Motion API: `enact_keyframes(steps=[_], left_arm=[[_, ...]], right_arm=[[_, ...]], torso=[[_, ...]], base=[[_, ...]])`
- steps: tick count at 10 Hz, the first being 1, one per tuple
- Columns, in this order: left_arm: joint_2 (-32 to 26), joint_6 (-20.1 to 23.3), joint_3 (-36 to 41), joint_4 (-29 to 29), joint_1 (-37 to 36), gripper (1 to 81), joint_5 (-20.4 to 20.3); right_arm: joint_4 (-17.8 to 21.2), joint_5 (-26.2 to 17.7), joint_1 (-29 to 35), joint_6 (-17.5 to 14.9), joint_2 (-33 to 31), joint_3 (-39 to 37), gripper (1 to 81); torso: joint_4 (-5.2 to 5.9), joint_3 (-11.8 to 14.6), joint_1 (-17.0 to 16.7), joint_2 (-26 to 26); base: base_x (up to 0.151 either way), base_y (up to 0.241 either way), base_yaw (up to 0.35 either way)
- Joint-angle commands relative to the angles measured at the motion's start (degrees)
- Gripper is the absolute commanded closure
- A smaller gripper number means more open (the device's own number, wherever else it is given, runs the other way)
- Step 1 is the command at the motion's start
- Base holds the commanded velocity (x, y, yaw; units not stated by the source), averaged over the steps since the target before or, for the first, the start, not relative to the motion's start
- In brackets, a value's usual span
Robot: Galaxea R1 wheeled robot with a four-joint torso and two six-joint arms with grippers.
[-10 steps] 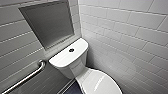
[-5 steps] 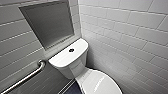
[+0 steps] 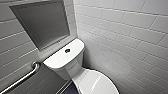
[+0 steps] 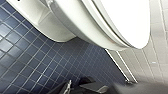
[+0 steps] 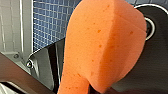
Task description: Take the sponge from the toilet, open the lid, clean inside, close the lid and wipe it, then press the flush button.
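White-tiled walls (image 3: 120,30) hem the toilet (image 3: 75,72), its long axis running from the cistern (image 3: 63,56) at frame centre, flush button (image 3: 67,50) on top, to the shut lid (image 3: 97,83) at the lower edge; a grab bar (image 3: 22,77) crosses the lower left. The right gripper (image 5: 96,88) pinches the sponge (image 5: 105,47) by its narrow end; whether the left gripper (image 4: 75,87) is open cannot be told.

The toilet (image 3: 75,72) stands in the corner, its cistern against the back wall below a grey panel. The flush button (image 3: 67,50) sits mid-cistern; the lid (image 3: 96,83) lies shut in front. A grab rail (image 3: 22,78) runs along the left.
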Motion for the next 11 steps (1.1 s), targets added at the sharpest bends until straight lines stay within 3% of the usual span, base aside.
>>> enact_keyframes(steps=[1,4,5,8,9,11], left_arm=[[-0.56,-0.43,5.63,-1.10,-6.00,1.0,3.65],[-1.70,-1.05,10.02,-1.10,-6.97,1.0,3.65],[-1.53,-1.05,10.91,-1.10,-6.97,1.0,3.65],[0.14,-1.05,11.10,-2.06,-6.97,1.0,4.88],[0.84,-1.05,11.10,-2.06,-6.97,1.0,4.97],[2.34,-1.05,10.92,-1.98,-7.06,1.0,6.11]], right_arm=[[-1.48,-2.93,0.00,-0.05,-1.52,0.60,81.1],[-1.66,-2.93,0.27,-0.05,-0.91,0.33,81.1],[-1.75,-3.01,0.27,-0.14,-0.73,0.33,81.1],[-2.10,-3.01,0.27,-0.05,-0.29,-0.28,81.1],[-1.92,-2.93,-0.34,-0.05,-0.37,-0.89,81.1],[-2.10,-3.01,-4.47,-0.14,0.77,-4.41,81.1]], torso=[[0.15,0.00,0.00,0.00],[-4.16,0.00,0.00,0.00],[-5.74,-2.00,0.00,0.00],[-8.36,-3.19,0.00,0.00],[-6.97,-2.01,0.00,0.00],[-8.11,-2.38,0.02,0.00]], base=[[0.000,0.000,0.000],[0.000,0.000,0.000],[0.000,0.000,0.000],[0.000,0.000,0.000],[0.000,0.000,0.000],[0.000,0.000,0.000]])
